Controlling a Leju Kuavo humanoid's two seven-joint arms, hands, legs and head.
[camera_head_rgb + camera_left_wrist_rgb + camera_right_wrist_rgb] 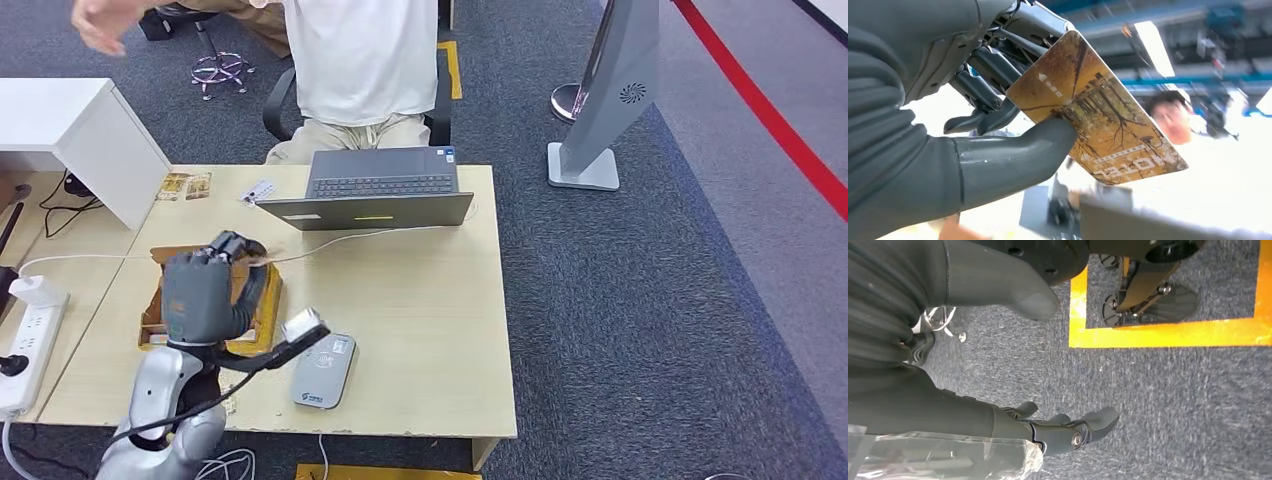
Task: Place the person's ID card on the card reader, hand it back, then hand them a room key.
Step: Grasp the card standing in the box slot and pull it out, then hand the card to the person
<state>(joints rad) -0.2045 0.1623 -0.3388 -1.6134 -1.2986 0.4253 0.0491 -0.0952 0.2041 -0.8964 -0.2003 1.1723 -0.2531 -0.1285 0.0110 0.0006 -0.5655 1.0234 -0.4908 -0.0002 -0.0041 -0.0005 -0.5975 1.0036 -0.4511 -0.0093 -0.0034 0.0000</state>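
Observation:
My left hand [205, 290] is raised over the table's left side and pinches a room key card [1098, 117] between thumb [1013, 157] and fingers. The card is yellow-brown with bare trees and the word HOTEL, and it points toward the person. The grey card reader [322, 370] lies by the table's near edge with nothing on it. A small pale card [258, 191], apparently the ID card, lies on the table left of the laptop. The person [360, 60] in a white shirt sits behind the table, one hand [105, 25] raised. My right hand [973, 410] hangs over the carpet, fingers apart, holding nothing.
A brown tray [152, 310] of cards sits under my left hand. An open laptop [385, 185] stands at the table's far edge, with a white cable [400, 232] running in front of it. Two picture cards [185, 186] lie far left. A power strip [25, 330] lies left of the table.

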